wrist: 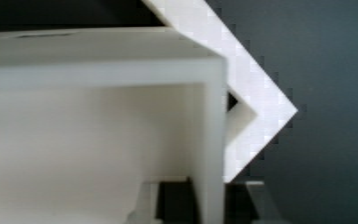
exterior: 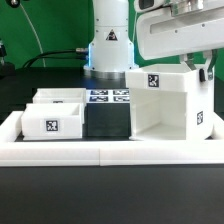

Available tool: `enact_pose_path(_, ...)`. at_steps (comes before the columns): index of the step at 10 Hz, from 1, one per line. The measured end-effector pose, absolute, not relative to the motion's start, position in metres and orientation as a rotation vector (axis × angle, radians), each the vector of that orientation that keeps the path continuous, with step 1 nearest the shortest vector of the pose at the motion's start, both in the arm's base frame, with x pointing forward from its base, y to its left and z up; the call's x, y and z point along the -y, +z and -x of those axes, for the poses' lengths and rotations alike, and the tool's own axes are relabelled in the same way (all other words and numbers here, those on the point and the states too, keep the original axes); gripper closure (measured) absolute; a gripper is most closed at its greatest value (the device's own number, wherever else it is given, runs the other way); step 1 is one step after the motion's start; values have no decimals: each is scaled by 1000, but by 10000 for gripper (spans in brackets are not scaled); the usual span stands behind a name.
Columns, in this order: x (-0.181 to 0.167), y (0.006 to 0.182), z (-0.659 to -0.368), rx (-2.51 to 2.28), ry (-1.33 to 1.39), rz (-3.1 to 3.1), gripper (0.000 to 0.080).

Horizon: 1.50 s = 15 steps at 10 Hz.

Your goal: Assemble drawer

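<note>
The white box shell [exterior: 160,105] stands upright at the exterior view's right, open front toward the camera, with a tag on its top edge. Two small white trays sit at the left: the front tray [exterior: 52,122] shows its tag, the back tray [exterior: 60,97] is right behind it. My gripper [exterior: 203,70] comes down from above onto the shell's right wall. In the wrist view that thin wall [wrist: 211,120] runs between my two dark fingers [wrist: 172,205], which press on both of its sides. My gripper [wrist: 210,205] is shut on it.
The marker board [exterior: 108,97] lies flat between the trays and the shell, in front of the robot base [exterior: 108,50]. A long low white rail [exterior: 110,152] edges the table's front, close against the front tray and the shell.
</note>
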<state>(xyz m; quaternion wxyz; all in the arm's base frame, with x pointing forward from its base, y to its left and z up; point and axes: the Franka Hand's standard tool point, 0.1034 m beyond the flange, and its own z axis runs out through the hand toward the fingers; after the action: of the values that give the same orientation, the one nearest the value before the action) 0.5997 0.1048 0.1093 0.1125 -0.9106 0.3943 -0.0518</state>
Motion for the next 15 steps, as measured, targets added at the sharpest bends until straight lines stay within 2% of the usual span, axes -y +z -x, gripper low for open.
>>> enact_pose_path(4,-102,109,-600,-1405,-115,2534,752)
enact_pose_path(8,-103,107,-597,-1900,9,2125,752)
enact_pose_path(12,-106,106,-596,-2083,64,1923,752)
enact_pose_path(15,-105,104,-597,-2040,57,1963,752)
